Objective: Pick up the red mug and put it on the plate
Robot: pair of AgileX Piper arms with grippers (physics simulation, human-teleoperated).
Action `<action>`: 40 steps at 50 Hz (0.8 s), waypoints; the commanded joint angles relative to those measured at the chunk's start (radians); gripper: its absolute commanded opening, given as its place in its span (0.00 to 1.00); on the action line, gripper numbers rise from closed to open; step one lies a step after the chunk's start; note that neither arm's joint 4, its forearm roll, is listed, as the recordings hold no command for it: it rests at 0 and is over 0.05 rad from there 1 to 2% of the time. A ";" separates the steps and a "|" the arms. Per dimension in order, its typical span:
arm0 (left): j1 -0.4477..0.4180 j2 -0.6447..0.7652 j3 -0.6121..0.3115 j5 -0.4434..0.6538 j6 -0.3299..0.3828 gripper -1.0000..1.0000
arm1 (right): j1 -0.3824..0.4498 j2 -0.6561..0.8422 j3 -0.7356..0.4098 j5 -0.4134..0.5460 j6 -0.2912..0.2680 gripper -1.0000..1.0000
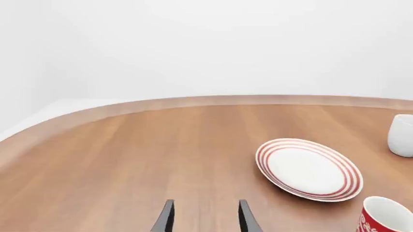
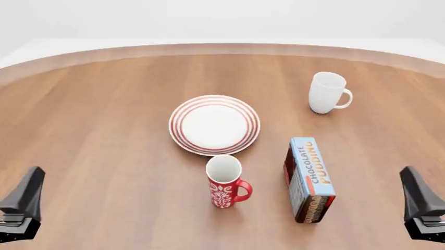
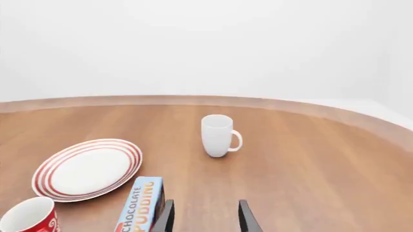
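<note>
The small red ceramic mug with white pattern (image 2: 226,182) stands upright on the round wooden surface (image 2: 104,135), just beside the red-ringed white plate (image 2: 214,124) at its 6 o'clock, seemingly not touching. Left gripper (image 1: 204,217) and right gripper (image 3: 204,217) fingers are apart, holding nothing.

Wood-grain table (image 2: 104,130), smooth; glossy ceramic-looking plate (image 2: 214,102) & red mug (image 2: 224,188).
</note>
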 commanded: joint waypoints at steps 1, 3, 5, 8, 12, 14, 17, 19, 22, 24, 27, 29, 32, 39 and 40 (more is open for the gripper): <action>0.000 0.004 -0.003 -0.001 0.000 1.00 | 0.008 0.011 -0.003 -0.003 0.009 1.00; 0.000 0.004 -0.003 -0.001 0.000 1.00 | 0.011 0.011 -0.008 0.001 0.016 1.00; 0.000 0.004 -0.003 -0.001 0.000 1.00 | 0.035 0.005 -0.011 0.015 0.005 1.00; 0.000 0.004 -0.003 -0.001 0.000 1.00 | 0.038 0.005 -0.013 0.021 0.012 1.00; 0.000 0.004 -0.003 -0.001 0.000 1.00 | 0.066 0.007 -0.045 0.049 0.020 1.00; 0.000 0.004 -0.003 -0.001 0.000 1.00 | 0.092 0.000 -0.079 0.074 0.025 1.00; 0.000 0.004 -0.003 -0.001 0.000 1.00 | 0.135 -0.001 -0.135 0.112 -0.012 1.00; 0.000 0.004 -0.003 -0.001 0.000 1.00 | 0.147 -0.001 -0.186 0.150 -0.018 1.00; 0.000 0.004 -0.003 -0.001 0.000 1.00 | 0.203 0.000 -0.233 0.206 -0.071 1.00; 0.000 0.004 -0.003 -0.001 0.000 1.00 | 0.239 0.015 -0.251 0.222 -0.095 1.00; 0.000 0.004 -0.003 -0.001 0.000 1.00 | 0.296 0.080 -0.308 0.230 -0.134 1.00; 0.000 0.004 -0.003 -0.001 0.000 1.00 | 0.315 0.114 -0.336 0.232 -0.146 1.00; 0.000 0.004 -0.003 -0.001 0.000 1.00 | 0.357 0.178 -0.388 0.235 -0.168 1.00; 0.000 0.004 -0.003 -0.001 0.000 1.00 | 0.407 0.297 -0.451 0.249 -0.194 1.00; 0.000 0.004 -0.003 -0.001 0.000 1.00 | 0.413 0.327 -0.477 0.254 -0.197 1.00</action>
